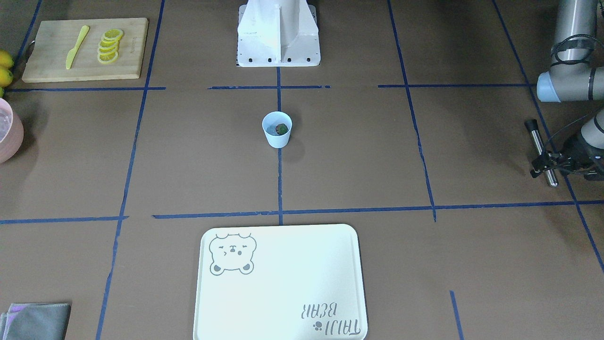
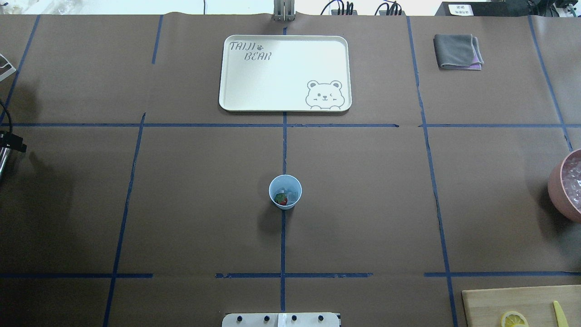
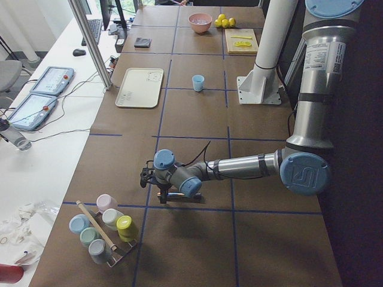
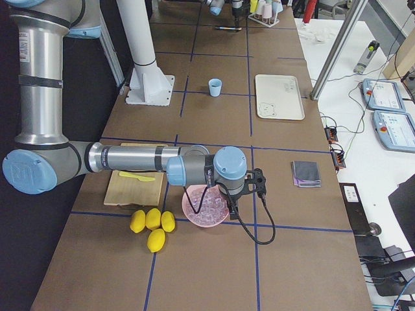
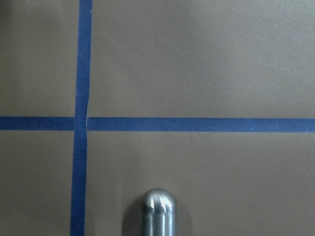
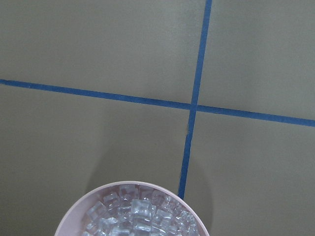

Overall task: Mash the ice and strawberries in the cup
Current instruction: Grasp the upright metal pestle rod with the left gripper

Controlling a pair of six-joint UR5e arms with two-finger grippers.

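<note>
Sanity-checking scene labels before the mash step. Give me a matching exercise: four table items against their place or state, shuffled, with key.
Things:
1. cup
2. lemon slices
3. pink bowl
4. tray

Place or state:
A. full of ice cubes
B. nothing on it, bear drawing in one corner
C. on the wooden board, beside the yellow knife
D. holds the strawberry and ice

Pairs: 1-D, 2-C, 3-A, 4-B
</note>
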